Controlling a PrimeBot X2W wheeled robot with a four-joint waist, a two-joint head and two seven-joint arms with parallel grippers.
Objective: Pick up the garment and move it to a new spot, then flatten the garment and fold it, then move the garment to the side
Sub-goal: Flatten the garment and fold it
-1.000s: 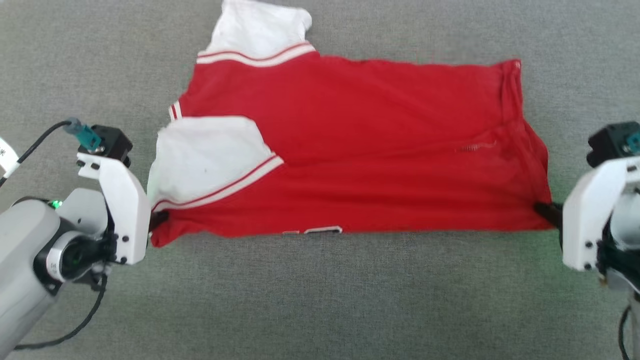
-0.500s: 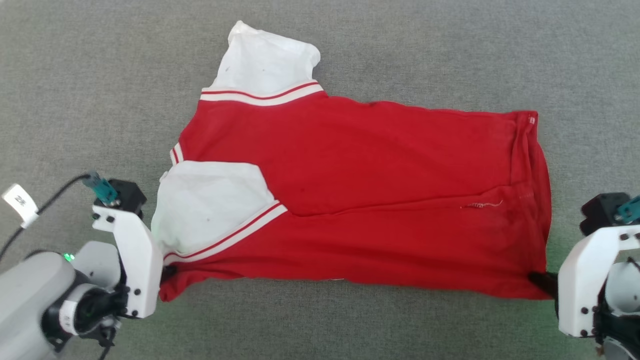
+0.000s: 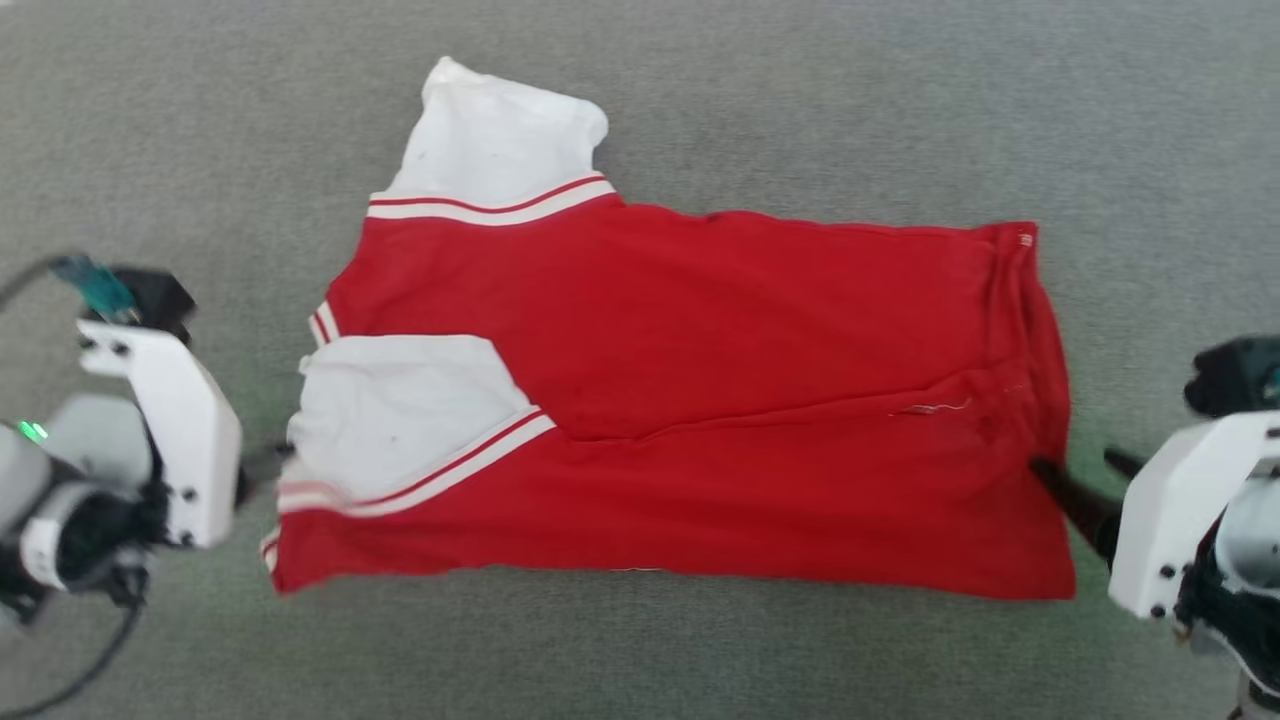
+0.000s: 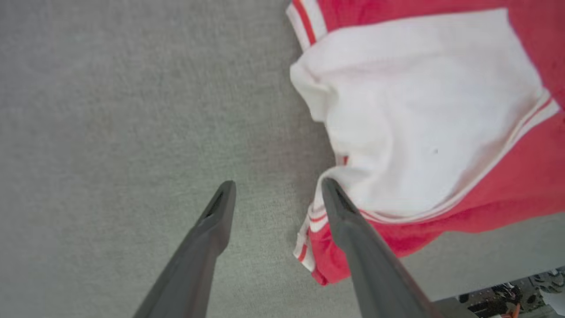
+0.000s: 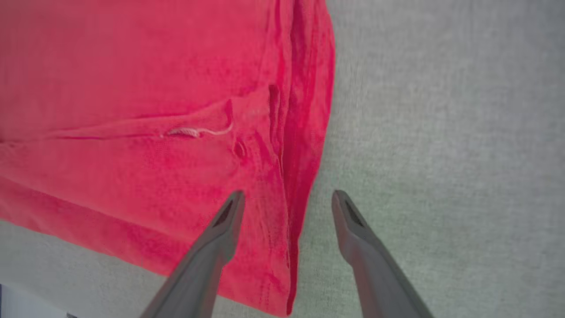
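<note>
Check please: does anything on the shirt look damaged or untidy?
A loose white thread sticks out at a fold of the garment near its hem, like torn stitching. One white sleeve lies folded over the red body.

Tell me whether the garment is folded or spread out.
Folded: the garment lies flat, one white sleeve on top of its red body, a layer's edge running across the middle.

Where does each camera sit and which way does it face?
Head view: on the head, facing down at the garment on the grey surface; left gripper and right gripper flank it.
Left wrist view: left wrist, along its open jaws, toward the white sleeve.
Right wrist view: right wrist, along its open jaws, toward the red hem.
Shared: all show the garment.
</note>
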